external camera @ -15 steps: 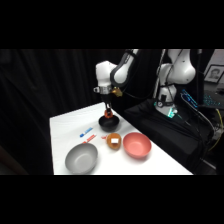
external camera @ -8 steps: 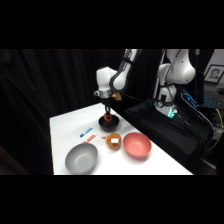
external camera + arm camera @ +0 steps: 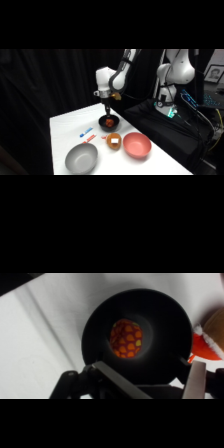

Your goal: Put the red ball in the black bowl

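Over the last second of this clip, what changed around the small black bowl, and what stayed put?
The white arm's gripper has lowered slightly toward the small glossy black bowl; its jaws stand apart in the wrist view. The speckled red-orange ball lies free in that bowl's centre. The large grey bowl, the pinkish-red bowl and the small brown bowl kept their places.

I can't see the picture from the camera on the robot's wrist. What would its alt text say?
A red ball with yellowish speckles lies in the middle of a glossy black bowl on a white table, seen from straight above. The gripper shows at the bottom edge, its two fingers spread apart and not touching the ball.
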### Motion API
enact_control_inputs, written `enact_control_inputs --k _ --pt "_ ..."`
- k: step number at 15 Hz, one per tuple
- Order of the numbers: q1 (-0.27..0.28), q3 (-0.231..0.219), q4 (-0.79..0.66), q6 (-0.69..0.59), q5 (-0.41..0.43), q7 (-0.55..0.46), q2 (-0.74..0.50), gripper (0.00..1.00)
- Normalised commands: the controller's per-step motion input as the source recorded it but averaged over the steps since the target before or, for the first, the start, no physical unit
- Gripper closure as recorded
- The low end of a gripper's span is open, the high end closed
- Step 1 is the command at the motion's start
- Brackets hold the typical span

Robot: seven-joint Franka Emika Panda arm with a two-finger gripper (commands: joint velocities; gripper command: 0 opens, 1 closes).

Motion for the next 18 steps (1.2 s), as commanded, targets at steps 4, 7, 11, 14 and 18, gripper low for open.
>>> enact_control_inputs --k 4,7,11,14,18 --pt "-0.022 -0.021 0.05 -0.35 -0.118 -0.12 -0.29 0.0" --pt "-0.018 -0.036 0.1 -0.41 -0.084 -0.14 -0.3 0.0" --pt "-0.007 -0.063 0.15 -0.41 -0.161 -0.07 -0.3 0.0" --pt "0.004 -0.051 0.16 -0.34 -0.17 -0.04 -0.23 0.0" --pt "0.005 -0.046 0.14 -0.27 -0.138 -0.07 -0.22 0.0"
